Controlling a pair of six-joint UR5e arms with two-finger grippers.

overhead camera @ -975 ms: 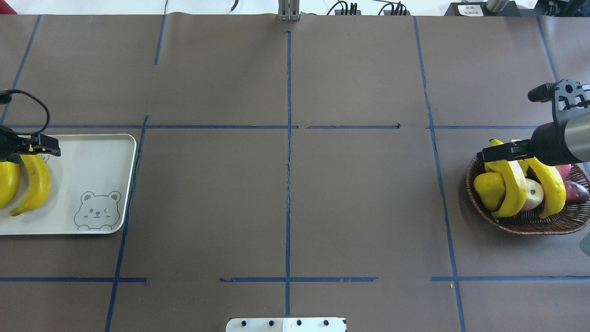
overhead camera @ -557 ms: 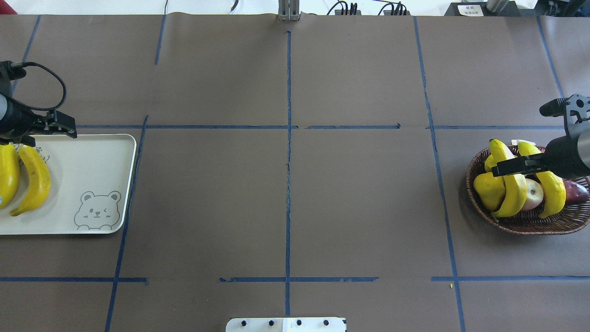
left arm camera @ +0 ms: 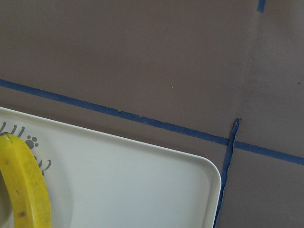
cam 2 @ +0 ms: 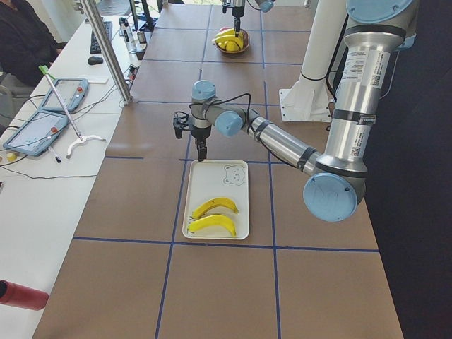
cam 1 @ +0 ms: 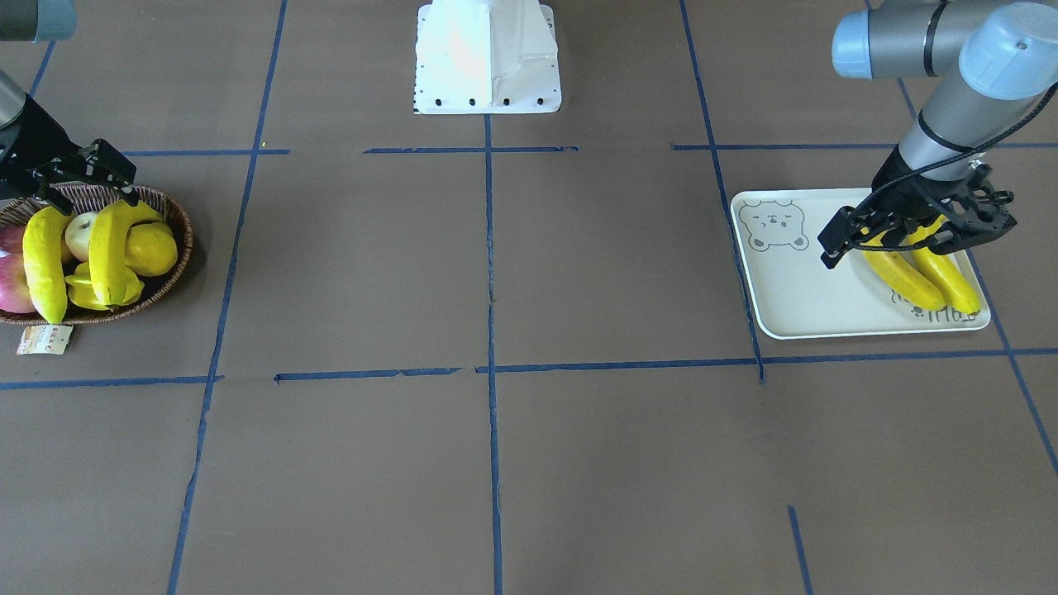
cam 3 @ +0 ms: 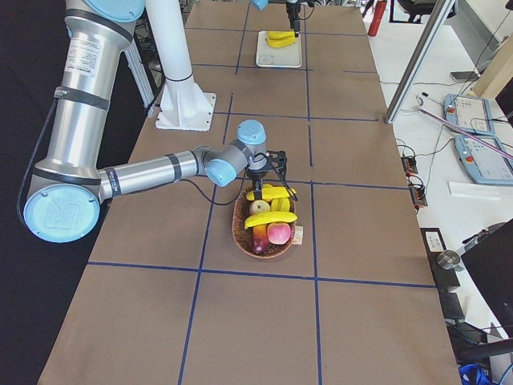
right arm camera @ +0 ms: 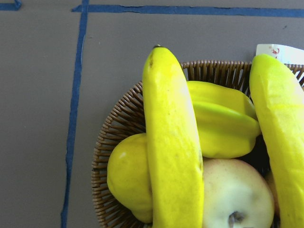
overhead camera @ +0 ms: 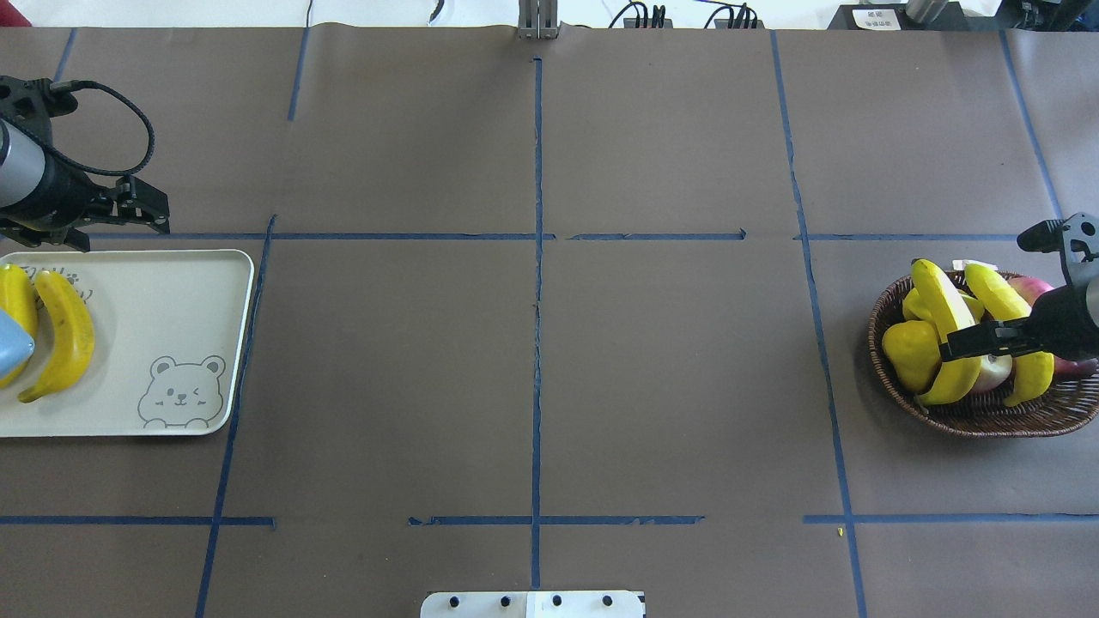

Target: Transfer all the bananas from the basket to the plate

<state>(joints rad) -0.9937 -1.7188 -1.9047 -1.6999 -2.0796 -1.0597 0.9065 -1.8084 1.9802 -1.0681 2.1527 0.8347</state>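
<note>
Two bananas [overhead camera: 940, 296] [overhead camera: 996, 296] lie across the other fruit in the wicker basket [overhead camera: 987, 421] at the right. My right gripper [overhead camera: 949, 350] hovers over their middle, open and holding nothing. The right wrist view looks straight down on one banana [right arm camera: 173, 156], with the other banana [right arm camera: 280, 123] at the edge. Two more bananas [overhead camera: 64, 335] [overhead camera: 13, 309] rest side by side on the cream plate [overhead camera: 163, 309] at the left. My left gripper [overhead camera: 150, 215] is open and empty above the plate's far edge.
The basket also holds a starfruit [right arm camera: 223, 123], a yellow pear-like fruit [right arm camera: 126, 175], a pale apple [right arm camera: 232, 194] and red fruit [cam 1: 12, 285]. A paper tag [cam 1: 43, 339] lies beside it. The robot base [cam 1: 488, 58] stands at the middle of the table's near edge.
My left gripper has lifted off the banana on the plate and drifted past the plate's far edge. My right gripper has slid from the bananas' far tips to over their middle.
</note>
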